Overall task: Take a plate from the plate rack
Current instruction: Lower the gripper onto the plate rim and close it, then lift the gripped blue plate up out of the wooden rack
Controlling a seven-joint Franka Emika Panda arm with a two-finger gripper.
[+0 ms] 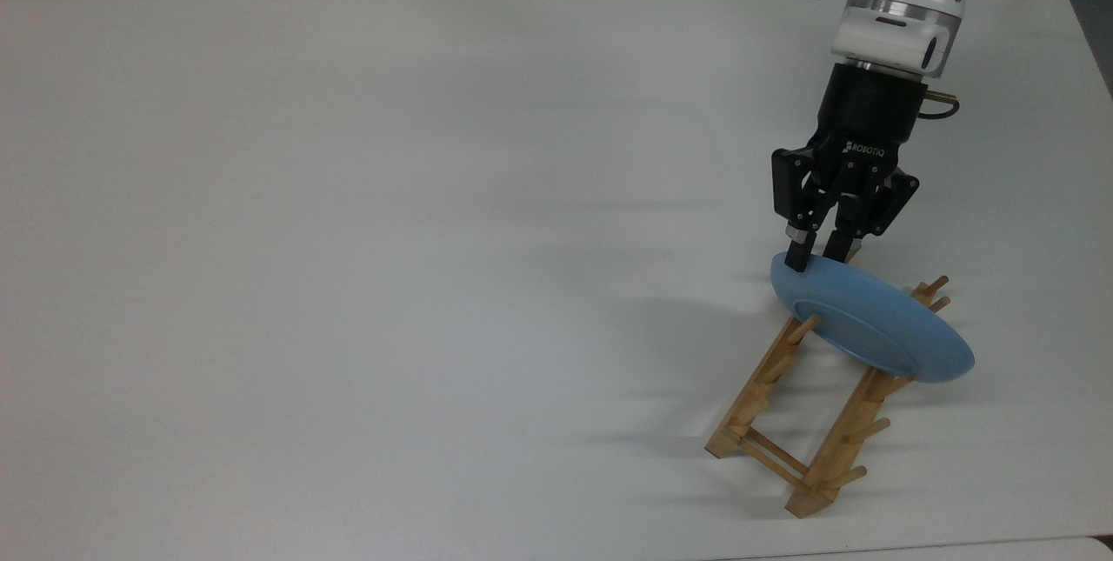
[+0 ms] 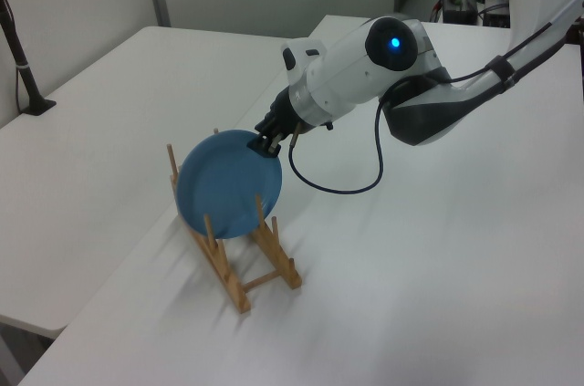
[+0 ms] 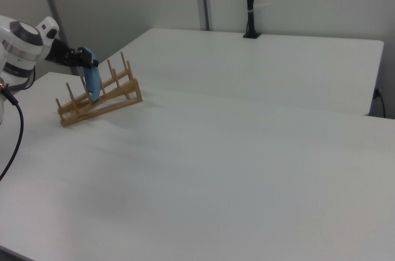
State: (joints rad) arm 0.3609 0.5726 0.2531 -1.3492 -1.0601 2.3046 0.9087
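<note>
The plate rack [image 1: 804,409] sits near the top view's right, close edge of the surface [image 1: 391,239]. The plate [image 1: 869,317] stands on edge between the pegs at the rack's far end. The gripper [image 1: 817,258] meets the plate's upper rim, fingers [image 1: 795,258] closed on either face.

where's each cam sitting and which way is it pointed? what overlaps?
Top view: high above the table, looking down; gripper and wrist enter from the top view's upper right.
Left view: raised beside the table, facing the plate front-on; shows the arm.
Right view: low, across the table, sees the plate rack side-on; arm at the right view's left edge.
Shared: plate, plate rack and gripper at the plate's rim.
</note>
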